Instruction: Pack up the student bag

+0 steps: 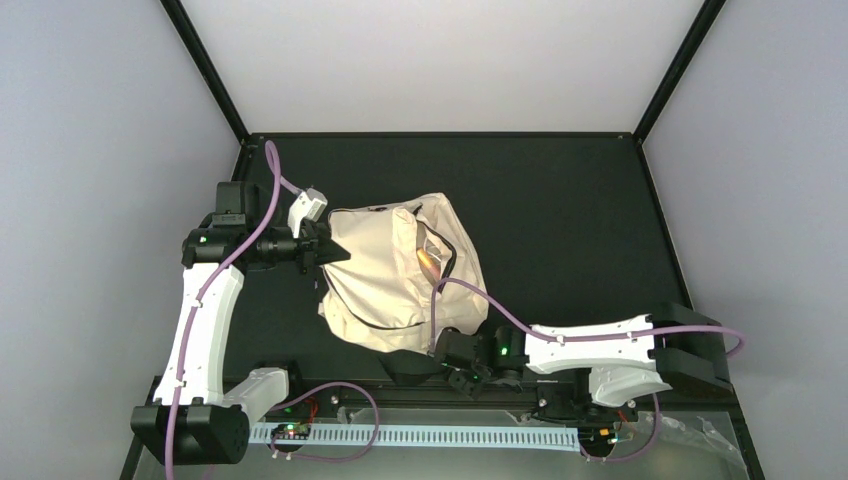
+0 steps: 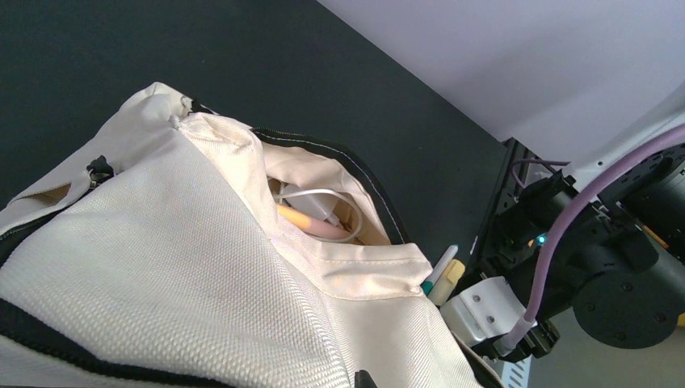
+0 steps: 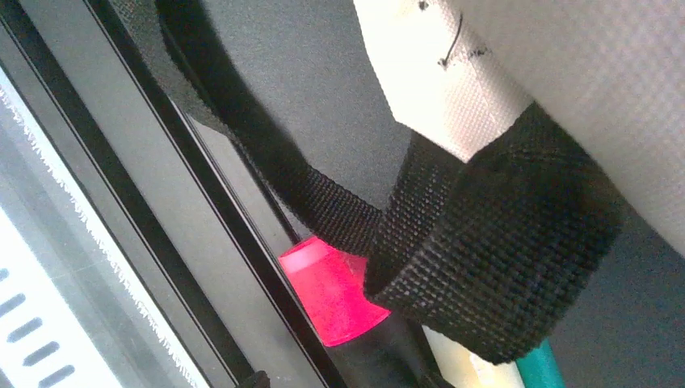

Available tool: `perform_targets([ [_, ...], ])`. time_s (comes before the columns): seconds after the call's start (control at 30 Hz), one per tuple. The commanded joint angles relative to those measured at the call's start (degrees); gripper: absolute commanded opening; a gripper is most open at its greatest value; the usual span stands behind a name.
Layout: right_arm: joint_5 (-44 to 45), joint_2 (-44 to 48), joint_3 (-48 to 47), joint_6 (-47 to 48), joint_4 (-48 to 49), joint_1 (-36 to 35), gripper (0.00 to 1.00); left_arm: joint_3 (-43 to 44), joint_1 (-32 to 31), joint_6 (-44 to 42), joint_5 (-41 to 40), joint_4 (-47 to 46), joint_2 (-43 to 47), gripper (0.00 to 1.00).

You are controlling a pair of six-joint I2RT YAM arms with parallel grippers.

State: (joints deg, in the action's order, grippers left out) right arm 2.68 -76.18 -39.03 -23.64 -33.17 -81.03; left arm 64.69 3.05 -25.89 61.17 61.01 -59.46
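One student bag (image 1: pixel 385 275) slumps mid-table (image 1: pixel 570 230), mouth gaping. We judge it soft, light, floppy: pinch fabric hem beside opening, not loose strap (image 3: pixel 493 259). Left gripper (image 1: pixel 318 252) clenched on bag's left edge. Right gripper (image 1: pixel 462 378) sits open beside pens (image 3: pixel 331 299) by near corner.

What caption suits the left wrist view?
Open cream backpack holding a pen and white cable, markers at its rim.
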Motion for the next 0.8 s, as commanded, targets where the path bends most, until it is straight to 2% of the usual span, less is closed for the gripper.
perform_targets([
  [0.0, 3.42, -0.06, 0.18, 1.09, 1.65, -0.53, 0.51, 2.3, 0.54, -0.65, 4.87, -1.47, 0.57, 0.02],
  [0.2, 5.86, -2.19, -0.25, 0.34, 0.65, -0.44, 0.5, 2.37, 0.53, -1.25, 5.63, -1.02, 0.51, 0.02],
  [0.4, 8.29, -9.13, -1.83, -4.25, -6.0, -0.52, 0.44, 2.76, 0.5, -2.06, 5.99, -0.25, 0.66, 0.01],
  [0.53, 9.63, -8.64, -1.51, -5.68, -5.79, -0.92, 0.42, 2.73, 0.51, -2.2, 6.37, -0.11, 0.99, 0.02],
  [0.77, 13.83, -9.87, -3.42, -7.01, -7.87, -1.57, 0.27, 2.31, 0.5, -2.06, 6.33, -0.02, 2.28, 0.02],
])
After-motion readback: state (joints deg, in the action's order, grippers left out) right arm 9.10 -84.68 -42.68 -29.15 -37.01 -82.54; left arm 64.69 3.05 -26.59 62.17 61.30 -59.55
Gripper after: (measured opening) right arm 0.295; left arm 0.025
